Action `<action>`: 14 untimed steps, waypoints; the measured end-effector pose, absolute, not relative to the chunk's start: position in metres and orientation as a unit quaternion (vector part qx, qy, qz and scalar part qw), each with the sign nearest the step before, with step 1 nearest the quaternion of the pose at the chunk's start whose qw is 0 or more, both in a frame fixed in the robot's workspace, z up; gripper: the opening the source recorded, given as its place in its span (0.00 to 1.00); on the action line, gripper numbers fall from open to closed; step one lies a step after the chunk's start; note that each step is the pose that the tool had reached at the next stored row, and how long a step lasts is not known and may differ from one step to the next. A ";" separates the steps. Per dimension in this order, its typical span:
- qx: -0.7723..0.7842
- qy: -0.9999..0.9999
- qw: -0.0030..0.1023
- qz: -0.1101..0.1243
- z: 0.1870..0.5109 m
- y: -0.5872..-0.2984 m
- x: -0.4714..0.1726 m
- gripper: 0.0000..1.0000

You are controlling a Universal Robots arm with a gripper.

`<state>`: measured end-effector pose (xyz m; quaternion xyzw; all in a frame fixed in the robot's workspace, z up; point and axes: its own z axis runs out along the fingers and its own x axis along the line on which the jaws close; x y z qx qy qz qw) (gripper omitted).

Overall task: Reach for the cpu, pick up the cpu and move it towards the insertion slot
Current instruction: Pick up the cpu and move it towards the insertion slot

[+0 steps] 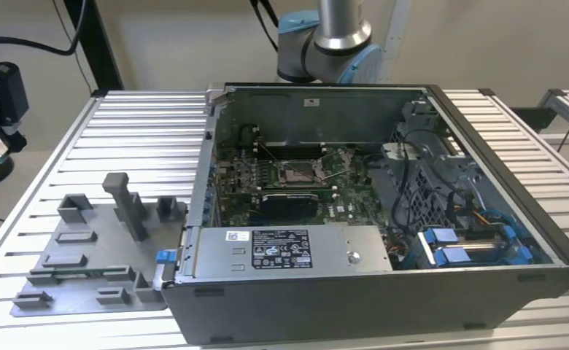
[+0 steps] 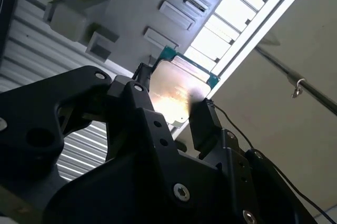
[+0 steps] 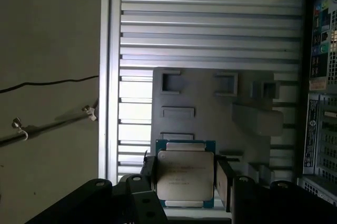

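Exterior view evenly bright; both wrist views dim, backlit; glare on cpu (image 2: 174,95).

Arm (image 1: 325,40): blue-capped base joint at the back, grey link going straight up. Black gripper (image 2: 171,98) in both wrist views, fingers (image 2: 202,124) pinched in on opp. edges of the cpu (image 3: 185,174), one each side.

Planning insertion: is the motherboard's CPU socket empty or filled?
Empty: the insertion slot shows a dark centre; the cpu is at the pincer.
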<state>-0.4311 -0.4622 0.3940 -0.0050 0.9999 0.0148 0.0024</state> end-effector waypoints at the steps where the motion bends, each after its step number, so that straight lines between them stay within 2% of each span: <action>1: -0.005 1.000 0.002 0.015 0.394 -0.462 -0.430 0.00; 14: -0.005 1.000 0.002 0.015 0.394 -0.462 -0.408 0.00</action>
